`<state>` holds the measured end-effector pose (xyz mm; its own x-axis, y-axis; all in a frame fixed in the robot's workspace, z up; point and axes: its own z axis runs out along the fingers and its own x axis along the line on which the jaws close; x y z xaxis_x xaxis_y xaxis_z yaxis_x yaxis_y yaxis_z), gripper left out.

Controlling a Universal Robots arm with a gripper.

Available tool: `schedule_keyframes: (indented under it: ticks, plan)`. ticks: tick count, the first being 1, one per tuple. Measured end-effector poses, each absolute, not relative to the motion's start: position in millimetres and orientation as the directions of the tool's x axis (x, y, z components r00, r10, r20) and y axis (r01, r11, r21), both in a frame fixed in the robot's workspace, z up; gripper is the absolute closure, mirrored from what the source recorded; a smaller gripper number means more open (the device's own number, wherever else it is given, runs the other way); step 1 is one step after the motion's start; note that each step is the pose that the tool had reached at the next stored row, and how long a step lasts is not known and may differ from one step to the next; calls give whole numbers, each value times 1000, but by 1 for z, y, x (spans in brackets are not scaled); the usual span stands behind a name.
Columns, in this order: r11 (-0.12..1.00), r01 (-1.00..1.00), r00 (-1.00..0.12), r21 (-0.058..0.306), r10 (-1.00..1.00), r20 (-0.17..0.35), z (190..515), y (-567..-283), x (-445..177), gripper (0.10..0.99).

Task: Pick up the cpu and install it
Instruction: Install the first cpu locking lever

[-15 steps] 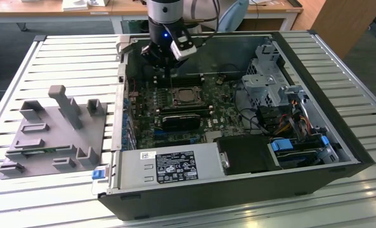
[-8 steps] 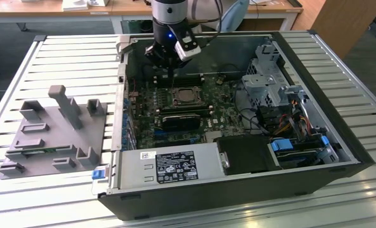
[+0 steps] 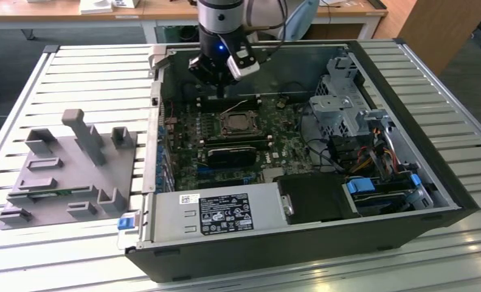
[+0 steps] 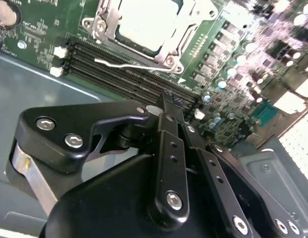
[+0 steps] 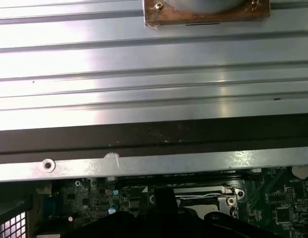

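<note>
The cpu (image 3: pixel 238 124) lies flat in the black-framed socket (image 3: pixel 223 131) on the green motherboard inside the open computer case. In the second wrist view its pale shiny top (image 4: pixel 144 20) sits inside the metal socket frame (image 4: pixel 101 25), with a thin wire lever (image 4: pixel 129 65) running alongside. My gripper (image 3: pixel 221 93) hangs just behind the socket, over the memory slots (image 4: pixel 114 67). Its black fingers (image 4: pixel 169 130) meet at the tip, shut with nothing between them (image 4: pixel 163 102), and stand apart from the cpu.
A grey plastic holder block (image 3: pixel 70 170) with upright posts stands on the slatted table at the exterior view's left. The case walls (image 3: pixel 155 91) surround the board, with a drive cage (image 3: pixel 342 97), cables (image 3: pixel 370 152) and a power supply (image 3: pixel 216 213). The case edge (image 5: pixel 144 139) is close.
</note>
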<state>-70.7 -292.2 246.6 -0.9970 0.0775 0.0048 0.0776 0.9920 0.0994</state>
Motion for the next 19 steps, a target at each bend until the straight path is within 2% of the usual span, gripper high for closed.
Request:
schedule_keyframes:
  ticks: [19]
  plan:
    - [993,60,-998,99,60,4,235,-294,-55,980]
